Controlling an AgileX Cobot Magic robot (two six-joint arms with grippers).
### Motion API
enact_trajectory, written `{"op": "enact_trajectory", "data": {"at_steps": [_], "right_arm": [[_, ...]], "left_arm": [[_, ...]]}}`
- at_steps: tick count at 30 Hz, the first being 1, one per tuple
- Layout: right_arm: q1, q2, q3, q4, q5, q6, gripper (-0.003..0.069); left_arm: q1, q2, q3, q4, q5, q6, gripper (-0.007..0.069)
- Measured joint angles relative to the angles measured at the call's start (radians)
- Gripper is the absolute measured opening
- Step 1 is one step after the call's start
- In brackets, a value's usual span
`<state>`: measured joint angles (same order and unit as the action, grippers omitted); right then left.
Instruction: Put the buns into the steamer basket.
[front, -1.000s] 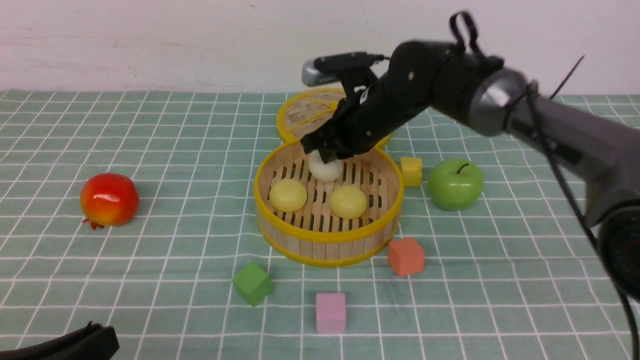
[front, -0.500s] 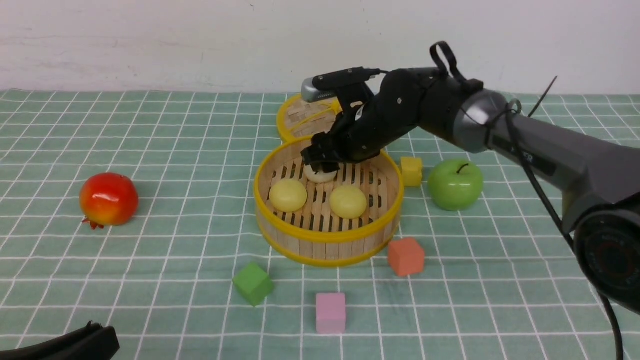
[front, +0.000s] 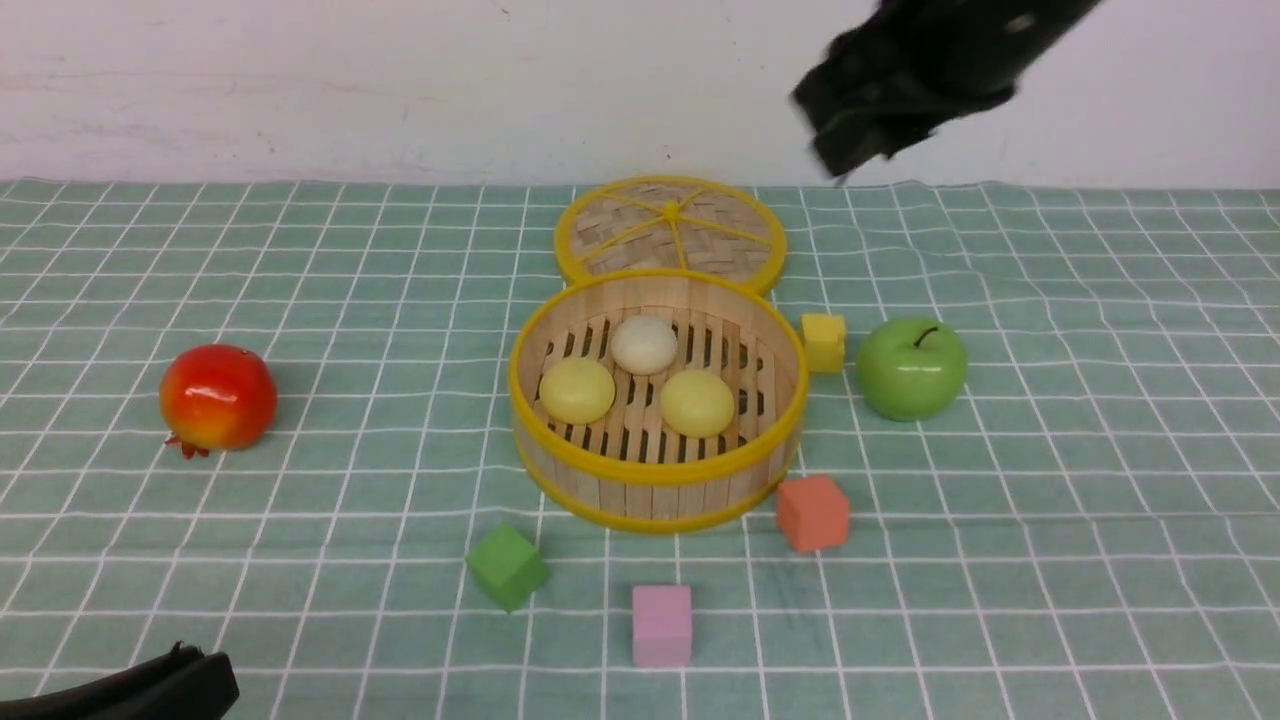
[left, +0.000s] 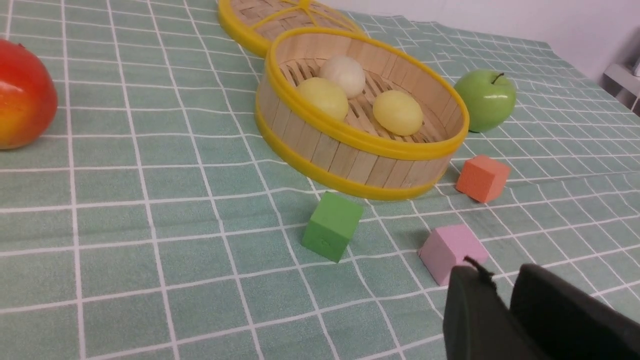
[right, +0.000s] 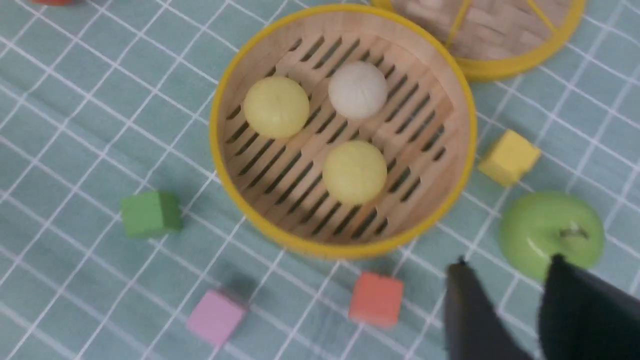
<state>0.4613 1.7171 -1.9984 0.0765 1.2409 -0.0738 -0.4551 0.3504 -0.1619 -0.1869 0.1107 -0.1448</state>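
Plain white wall (front: 300, 90) behind; table covered by green cloth (front: 300, 520) with white grid (slightly wrinkled), evenly lit.

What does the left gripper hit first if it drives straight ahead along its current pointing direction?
Likely the pink cube, right ahead of the left gripper in its wrist view. Depth is unclear, so it might skim past.

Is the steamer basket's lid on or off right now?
Off. The lid lies flat on the cloth behind the basket, which stands open with three buns visible inside.
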Motion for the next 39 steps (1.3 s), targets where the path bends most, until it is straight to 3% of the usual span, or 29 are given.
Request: {"op": "enact_trajectory", "data": {"at_steps": [3,5,11,18,23,28,29,33,39], "right_arm": [[0.000,-0.127,0.127,0.000,0.012,0.042,0.0029],[0.000,-0.197,0.208,0.002,0.014,0.059,-0.0012],[0.000,-0.364,0.383,0.020,0.025,0.074,-0.0018],[0.000,-0.414,0.402,0.022,0.025,0.074,-0.0017],[0.000,-0.468,0.492,-0.076,0.003,0.054,-0.0015],[-0.001,-0.697,0.803,-0.113,-0.189,0.025,-0.0015],[-0.016,-0.830,1.007,-0.115,-0.332,0.022,-0.0013],[-0.143,-1.202,1.450,-0.114,-0.610,0.033,-0.0011],[-0.313,-1.528,1.830,-0.106,-0.727,0.064,-0.0011]], "left_arm": [[0.000,0.000,0.000,0.000,0.000,0.000,0.0122],[0.000,0.000,0.000,0.000,0.000,0.000,0.0124],[0.000,0.000,0.000,0.000,0.000,0.000,0.0131],[0.000,0.000,0.000,0.000,0.000,0.000,0.0131],[0.000,0.000,0.000,0.000,0.000,0.000,0.0134],[0.000,0.000,0.000,0.000,0.001,0.000,0.0138],[0.000,0.000,0.000,0.000,0.002,0.000,0.0141],[0.000,0.000,0.000,0.000,0.002,0.000,0.0144],[0.000,0.000,0.000,0.000,0.002,0.000,0.0148]]}}
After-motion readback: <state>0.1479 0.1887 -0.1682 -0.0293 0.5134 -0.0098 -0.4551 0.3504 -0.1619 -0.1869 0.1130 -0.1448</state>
